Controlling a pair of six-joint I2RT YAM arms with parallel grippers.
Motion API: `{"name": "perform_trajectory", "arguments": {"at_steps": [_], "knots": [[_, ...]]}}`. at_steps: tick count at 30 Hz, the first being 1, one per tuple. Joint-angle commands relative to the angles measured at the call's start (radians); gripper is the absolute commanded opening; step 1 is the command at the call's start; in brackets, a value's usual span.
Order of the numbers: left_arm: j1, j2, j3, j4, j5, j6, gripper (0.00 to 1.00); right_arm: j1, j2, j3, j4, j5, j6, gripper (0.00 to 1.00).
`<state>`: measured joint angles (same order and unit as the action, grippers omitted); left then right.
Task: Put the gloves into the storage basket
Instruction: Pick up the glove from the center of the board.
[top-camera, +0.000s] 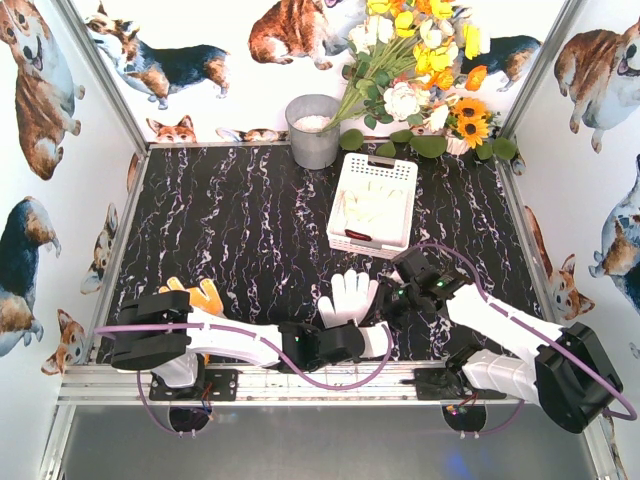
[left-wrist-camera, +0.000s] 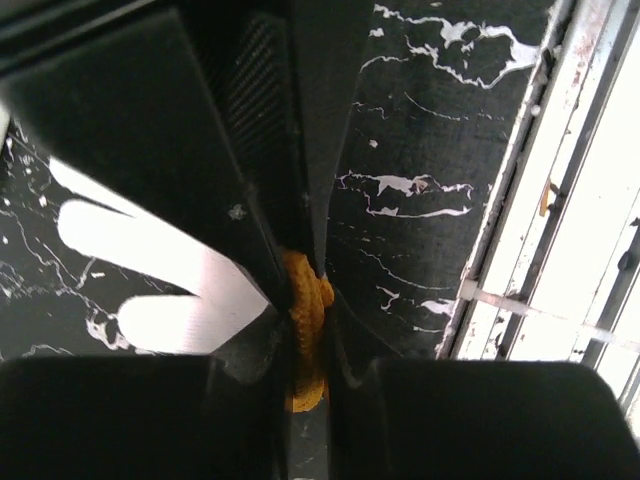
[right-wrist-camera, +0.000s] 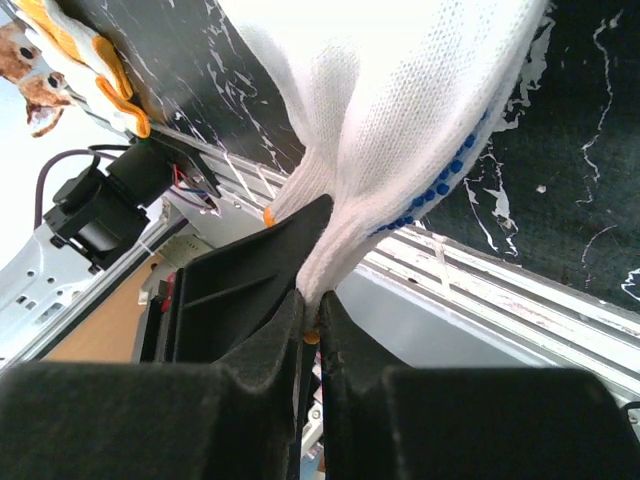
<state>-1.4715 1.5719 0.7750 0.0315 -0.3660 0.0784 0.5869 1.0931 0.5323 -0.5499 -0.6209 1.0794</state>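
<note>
Left jaws, well to the right of an orange glove on the counter, clench an orange strip, apparently the cuff hem of the white glove near the front edge. Right jaws grasp that glove's blue-dotted side. Pale gloves already lie in the basket; 2 remain outside.

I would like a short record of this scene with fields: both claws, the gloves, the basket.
left claw: shut on an orange-yellow hem, apparently the cuff of the white knit glove with blue dots
right claw: shut on the same glove
orange-yellow knit glove: lying on the black marble-patterned table, apart from both claws
white slotted plastic basket: pale gloves inside
task state: not finished
</note>
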Motion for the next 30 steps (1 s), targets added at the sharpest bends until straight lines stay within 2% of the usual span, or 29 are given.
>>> {"name": "perform_trajectory", "arguments": {"at_steps": [1,6,11,12,13,15,22,30], "knots": [[-0.012,0.013,0.028,0.004,-0.057,-0.027,0.00,-0.026,-0.022,0.012,0.073,-0.023,0.025,0.11],[-0.010,-0.013,0.014,0.013,-0.061,-0.084,0.00,-0.092,-0.104,-0.011,0.045,0.013,0.032,0.41],[-0.009,-0.033,0.003,0.007,-0.058,-0.129,0.00,-0.127,-0.193,-0.067,0.070,0.107,0.096,0.62],[-0.009,-0.038,0.001,0.007,-0.061,-0.134,0.00,-0.127,-0.206,-0.082,0.095,0.116,0.111,0.74],[-0.009,-0.042,-0.002,0.007,-0.063,-0.136,0.00,-0.127,-0.212,-0.098,0.126,0.120,0.124,0.80],[-0.009,-0.049,-0.003,0.006,-0.066,-0.137,0.00,-0.126,-0.213,-0.124,0.179,0.125,0.142,0.84],[-0.009,-0.069,-0.009,0.011,-0.051,-0.124,0.00,-0.124,-0.148,-0.207,0.374,0.084,0.203,0.84],[-0.009,-0.094,-0.011,0.014,-0.030,-0.100,0.00,-0.099,0.055,-0.205,0.552,0.041,0.211,0.83]]}}
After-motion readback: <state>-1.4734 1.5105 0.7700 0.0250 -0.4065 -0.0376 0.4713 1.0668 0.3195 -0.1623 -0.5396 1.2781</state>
